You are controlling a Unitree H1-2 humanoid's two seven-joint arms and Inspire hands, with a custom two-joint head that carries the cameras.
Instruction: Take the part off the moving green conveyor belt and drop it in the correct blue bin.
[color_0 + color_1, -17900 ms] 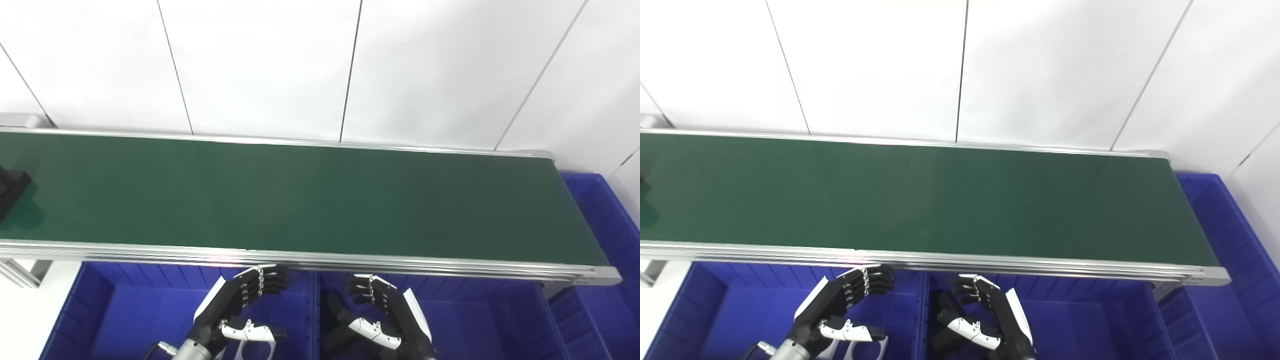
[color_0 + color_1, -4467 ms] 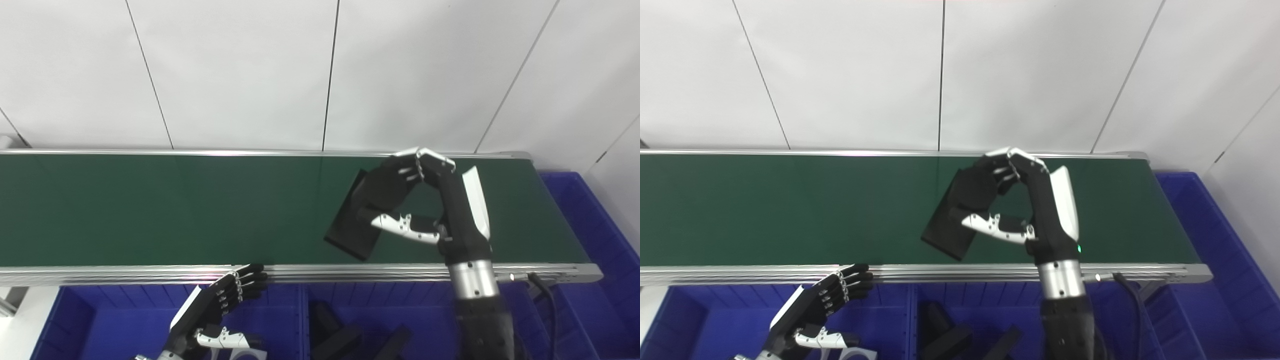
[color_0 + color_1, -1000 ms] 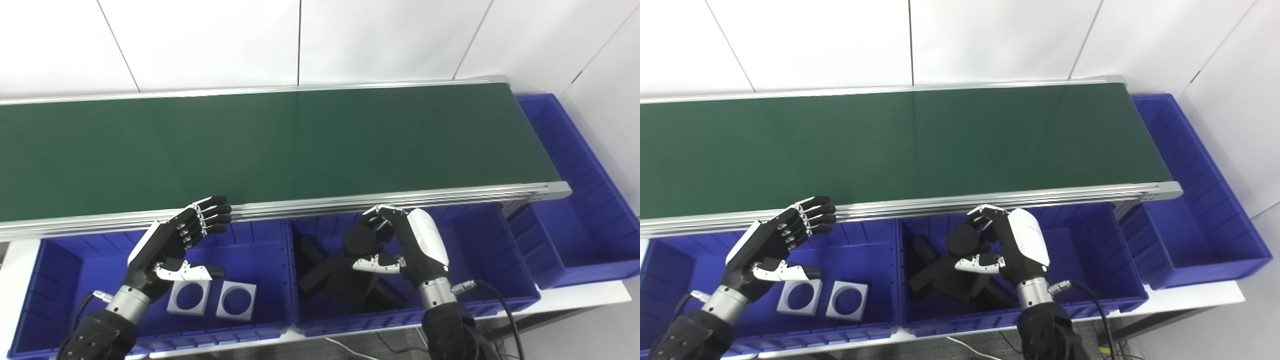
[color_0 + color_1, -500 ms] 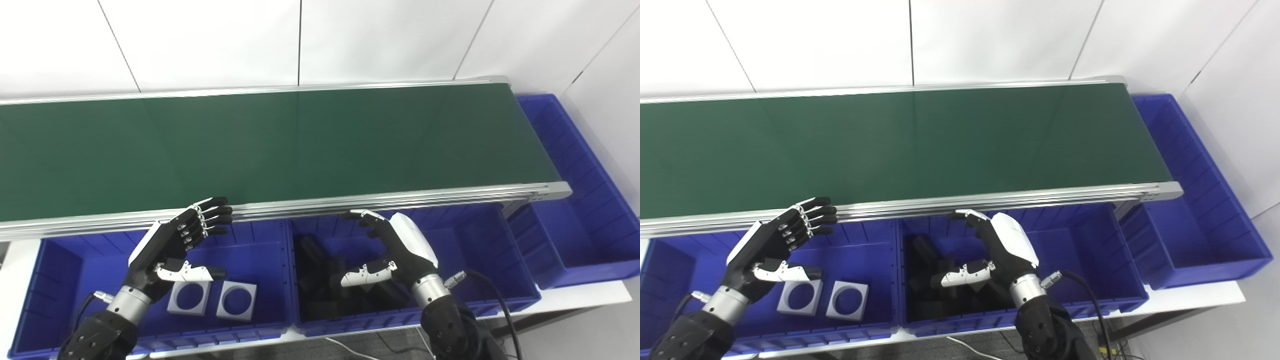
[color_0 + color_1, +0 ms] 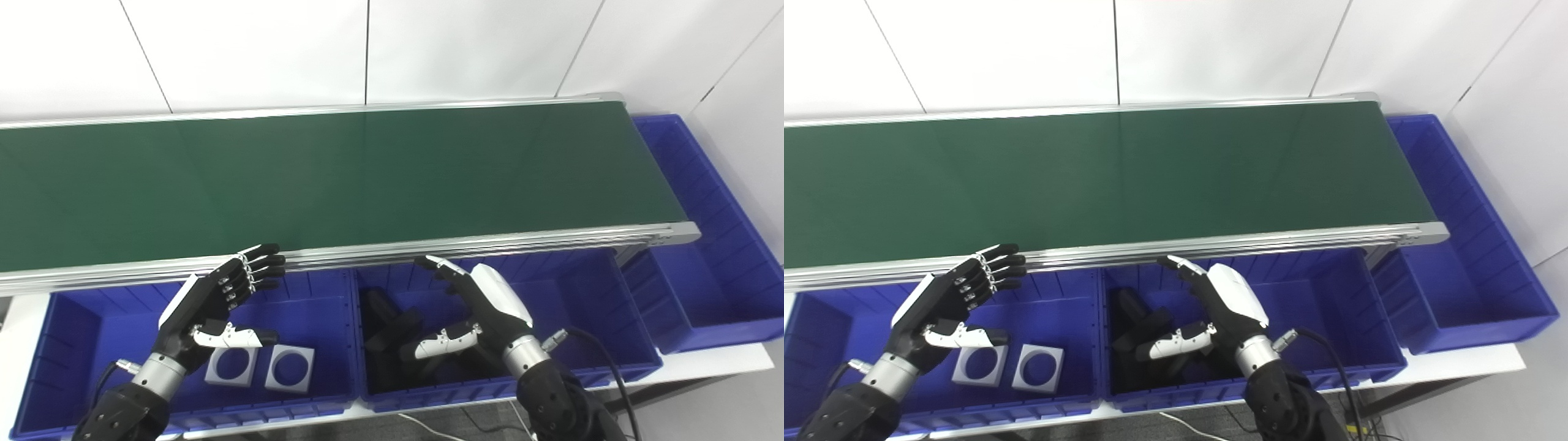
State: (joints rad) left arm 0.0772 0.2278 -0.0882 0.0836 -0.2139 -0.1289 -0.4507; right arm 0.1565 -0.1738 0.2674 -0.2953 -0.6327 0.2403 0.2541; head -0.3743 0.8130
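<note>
Below the near rail of the green conveyor belt (image 5: 343,177) stand two blue bins side by side, and a third blue bin (image 5: 704,257) sits at the belt's right end, turned lengthwise. Two hands hover over the front pair. Over the left bin (image 5: 79,343) the left hand (image 5: 211,306) hangs with its fingers (image 5: 260,269) spread and reaching toward the rail, its thumb stretched out to the side, gripping nothing. Two grey square plates (image 5: 260,366), each with a round hole through the middle, lie flat and just beside each other on that bin's floor, right under the thumb. Over the middle bin (image 5: 606,318) the right hand (image 5: 481,309) is likewise opened out, fingers extended forward and apart, thumb pointing left, with nothing between them. Beneath it, on the bin's left half, lies a heap of black parts (image 5: 398,337); they overlap and merge in shadow, so their number cannot be told, and which of them is the task's part cannot be told either. What shows is matte black, blocky and angular, with one piece leaning up against the bin's left wall. No part rides on the belt.
</note>
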